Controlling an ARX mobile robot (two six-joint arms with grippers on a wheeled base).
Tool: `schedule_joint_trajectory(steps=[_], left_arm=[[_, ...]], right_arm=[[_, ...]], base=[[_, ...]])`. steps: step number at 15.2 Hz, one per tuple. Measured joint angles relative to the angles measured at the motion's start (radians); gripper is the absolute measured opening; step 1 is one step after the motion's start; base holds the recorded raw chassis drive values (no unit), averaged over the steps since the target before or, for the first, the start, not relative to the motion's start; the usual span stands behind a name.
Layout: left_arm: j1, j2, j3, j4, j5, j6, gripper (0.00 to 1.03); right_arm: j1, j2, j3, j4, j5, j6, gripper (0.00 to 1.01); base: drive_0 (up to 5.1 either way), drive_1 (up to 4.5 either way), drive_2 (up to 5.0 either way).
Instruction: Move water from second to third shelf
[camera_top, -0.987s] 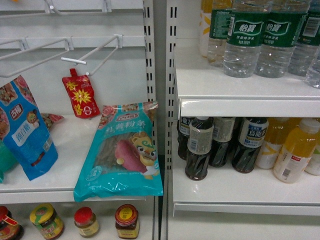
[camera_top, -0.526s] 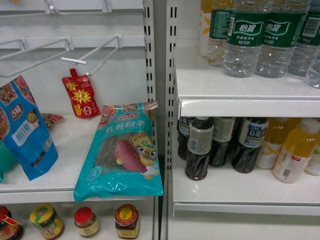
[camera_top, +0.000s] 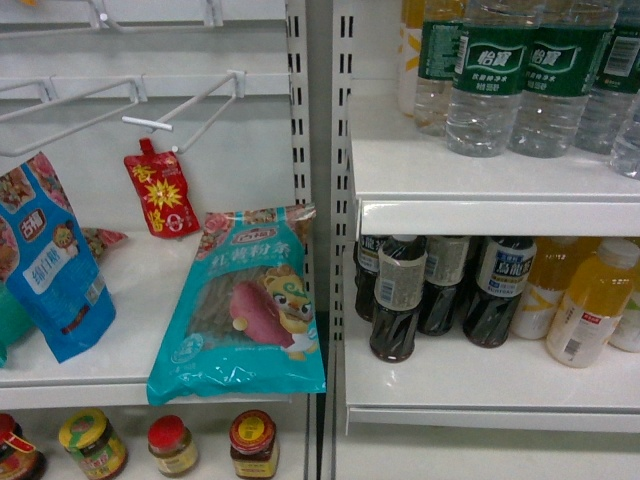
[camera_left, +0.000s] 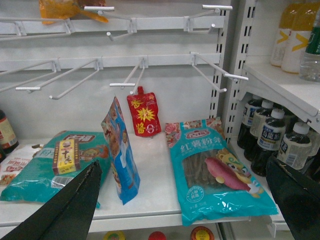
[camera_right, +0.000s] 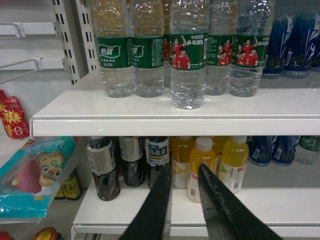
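A: What is seen to have changed over the last second?

B: Very little. In the head view the whole scene is shifted by a hair, and the teal packet (camera_top: 245, 300) and the dark bottles (camera_top: 400, 295) are found where they were. Nothing on the shelves has been moved.

A: Where is the water (camera_right: 187, 60) placed?

B: It is stood upright at the front of the upper shelf (camera_right: 200, 112) in the right bay, a little ahead of the row of like bottles beside it. The label with red-shirted figures is turned towards the right wrist camera. It is touched by nothing.

A: And the right end effector (camera_right: 183, 167)?

B: It is held below that shelf's edge, level with the yellow drinks (camera_right: 200, 165), well short of the water. Its fingers are parted by a narrow gap and nothing is gripped.

A: The left end effector (camera_left: 183, 167)?

B: It is spread wide and carries nothing, and it is pointed at the left bay, where packets are laid. Neither end effector is caught in the head view.

A: What is meant for the task, then?

B: The task is judged to be barely begun. No approach has been made and the water has not been lifted. The right end effector would need to be raised to the bottle's height and opened wider before the ribbed body could be closed on. Care would be called for, since the neighbouring bottles are packed close and could be knocked.
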Motion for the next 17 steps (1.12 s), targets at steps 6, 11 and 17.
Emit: schedule_joint_trajectory(steps=[6,11,17], left_arm=[[0.000,0.000,0.000,0.000,0.000,0.000,0.98],[0.000,0.000,0.000,0.000,0.000,0.000,0.98],[0.000,0.000,0.000,0.000,0.001,0.000,0.98]], right_arm=[[0.000,0.000,0.000,0.000,0.000,0.000,0.96],[0.000,0.000,0.000,0.000,0.000,0.000,0.98],[0.000,0.000,0.000,0.000,0.000,0.000,0.98]], base=[[0.0,0.00,0.0],[0.0,0.00,0.0],[0.0,0.00,0.0]])
